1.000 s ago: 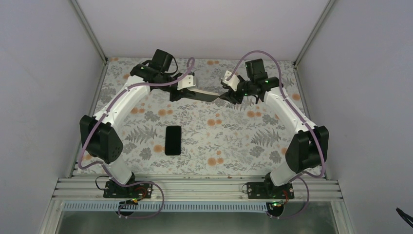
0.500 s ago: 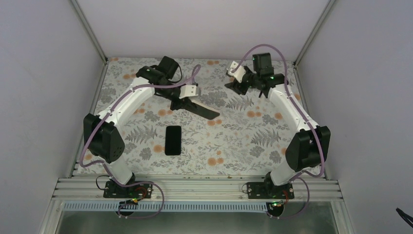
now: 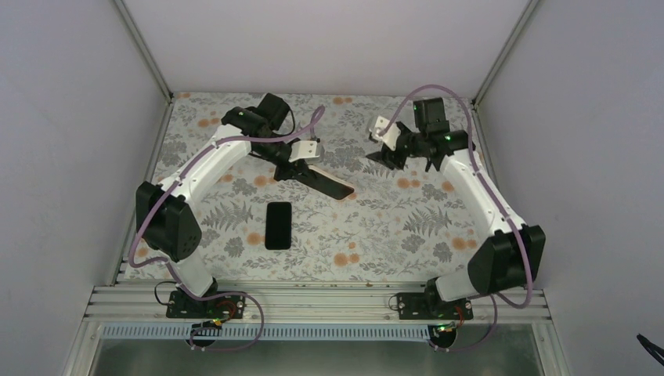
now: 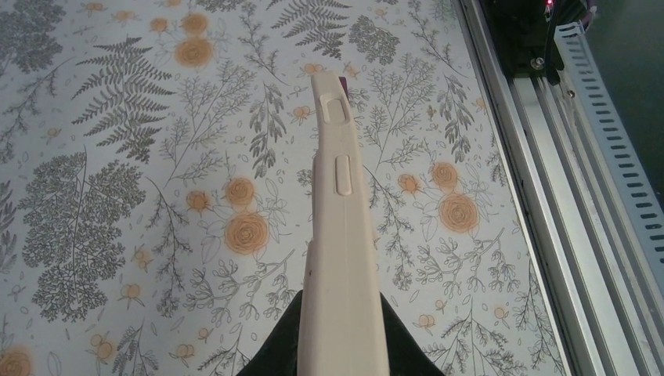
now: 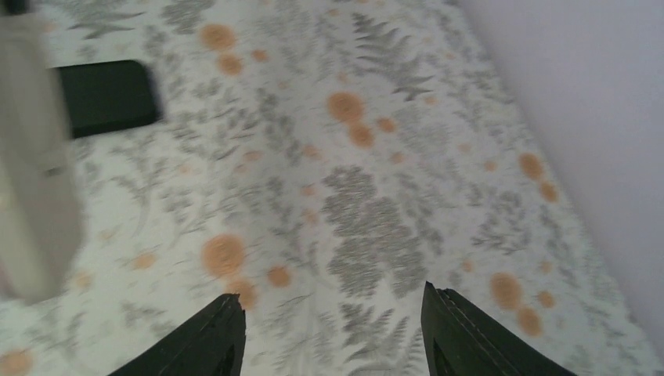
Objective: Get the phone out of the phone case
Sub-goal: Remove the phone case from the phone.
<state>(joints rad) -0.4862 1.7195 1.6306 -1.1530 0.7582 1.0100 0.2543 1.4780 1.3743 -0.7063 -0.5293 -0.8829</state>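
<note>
Beige case (image 3: 327, 183) is sitting clamped at one end in my left gripper (image 3: 291, 168) in the top view, long axis running out toward 4 o'clock. Can't tell if its far tip is touching the table (image 3: 376, 227). Phone (image 3: 278, 225) is lying bare on the table at 6 o'clock of that gripper, long axis 12-to-6, apart from the case. My right gripper (image 3: 389, 154) is hovering w/ nothing in it, phone well off at 8 o'clock, so the left arm is nearer.

Left wrist: I'm seeing the case (image 4: 342, 235) edge-on, side buttons up, my fingers (image 4: 276, 354) squeezing both faces.

Right wrist: my fingers (image 5: 218, 338) are standing wide apart, nothing btwn them. Phone (image 5: 106, 95) is showing at 10 o'clock, the blurred case (image 5: 35, 180) at 9.

Extraction looks done, I'm judging. Probably just lowering the case toward 6 o'clock.
</note>
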